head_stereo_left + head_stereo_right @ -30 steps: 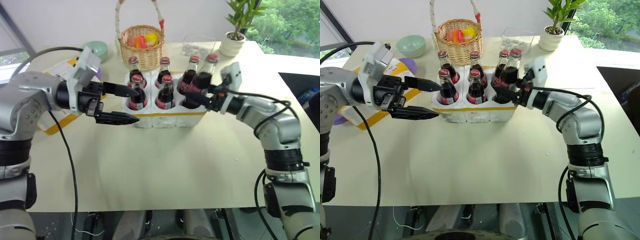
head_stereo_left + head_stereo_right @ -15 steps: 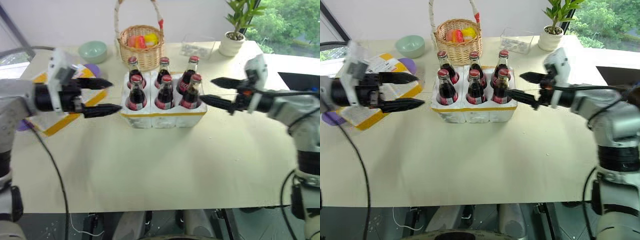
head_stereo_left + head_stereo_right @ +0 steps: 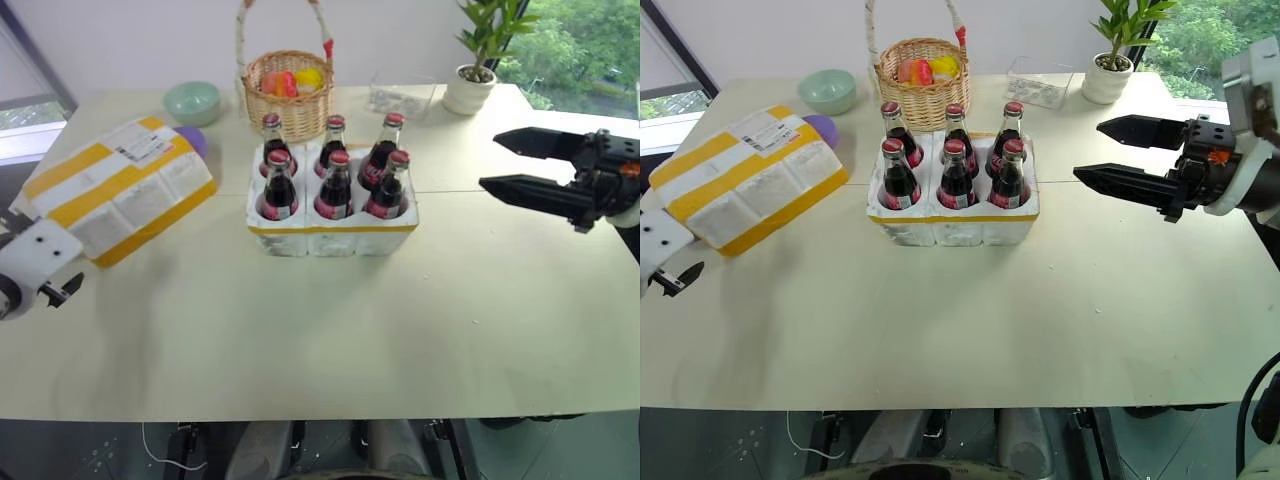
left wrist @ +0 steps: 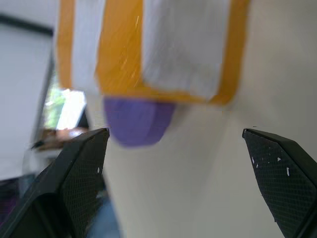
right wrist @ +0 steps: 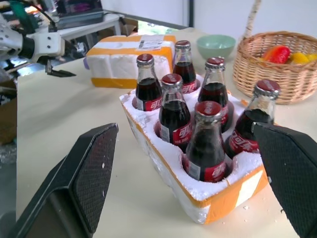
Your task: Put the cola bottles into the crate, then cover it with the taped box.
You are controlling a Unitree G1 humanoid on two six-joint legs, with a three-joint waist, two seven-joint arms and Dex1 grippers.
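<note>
Now the right end effector (image 3: 1118, 152), which a second ago was clamped on the last bottle, stands open and empty off to the crate's right, and the left end effector (image 4: 173, 183), jaws wide and empty, has swung out beside the taped box (image 3: 115, 187). All six cola bottles (image 3: 333, 176) stand in the one crate (image 3: 332, 231) mid-bench (image 3: 330, 340), so loading looks finished. One taped box lies left of the crate, still to go on top.

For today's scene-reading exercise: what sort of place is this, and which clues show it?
Probably an office or lab room: a large plain table, a window onto trees, and a desk with equipment nearby.
</note>
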